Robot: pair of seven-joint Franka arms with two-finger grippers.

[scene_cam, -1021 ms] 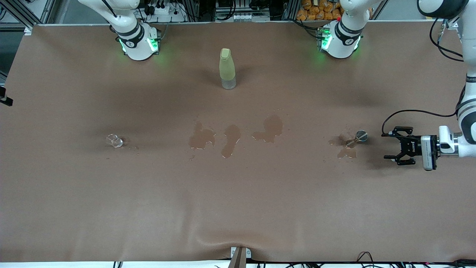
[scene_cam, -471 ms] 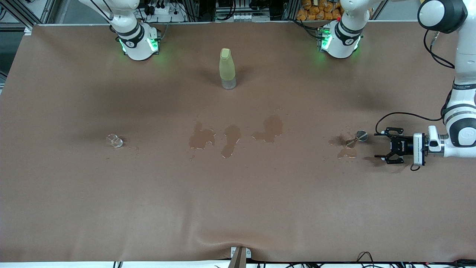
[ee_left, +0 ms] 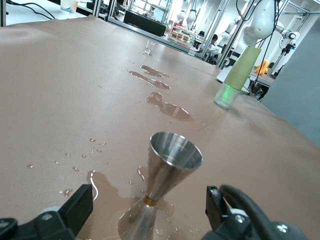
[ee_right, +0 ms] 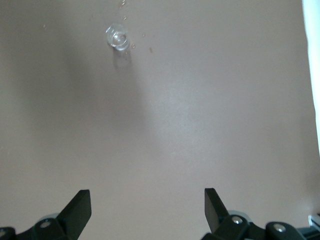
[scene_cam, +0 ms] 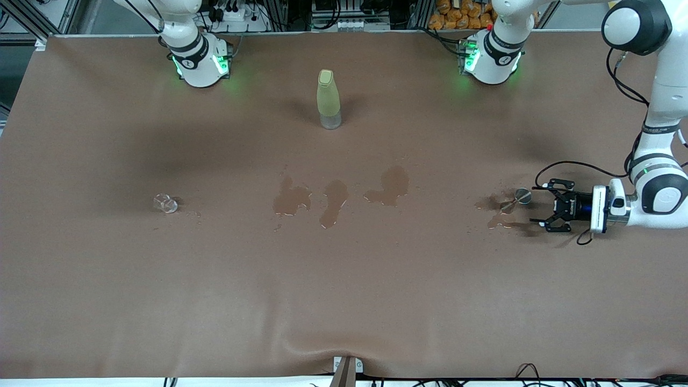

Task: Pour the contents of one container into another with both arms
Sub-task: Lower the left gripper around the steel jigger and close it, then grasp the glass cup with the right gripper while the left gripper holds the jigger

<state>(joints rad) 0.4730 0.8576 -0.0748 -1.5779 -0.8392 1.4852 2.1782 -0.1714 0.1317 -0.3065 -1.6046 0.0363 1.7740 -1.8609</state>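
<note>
The left hand point(scene_cam: 539, 205) sits low over the bench point(scene_cam: 344, 301) at the left arm's end, turned sideways, its fingers point(ee_left: 80, 202) spread wide and holding nothing. It points at a small steel jigger point(scene_cam: 517, 199), which stands upright just beside the fingertips, apart from them. In the left wrist view the jigger point(ee_left: 162, 177) shows between the two open fingers, hourglass in shape, its upper cup facing up, its base standing in a puddle point(ee_left: 107, 187).

Wet patches on the brown bench cover: one puddle point(scene_cam: 500, 215) around and beside the jigger, three larger spills point(scene_cam: 336, 201) near the middle of the bench, in a row.

A tall pale green bottle point(scene_cam: 328, 99) with a clear base stands upright between the two arm bases, farther from the front camera than the spills, well apart from both hands.

A small clear glass point(scene_cam: 165, 203) rests on the bench toward the right arm's end, with a few droplets beside it.

The right hand point(ee_right: 147, 205) appears only in its own wrist view: fingers wide apart, empty, high over bare bench, the clear glass point(ee_right: 118, 36) below it. The right arm's base point(scene_cam: 199, 62) shows in the front view; the arm is moving.
</note>
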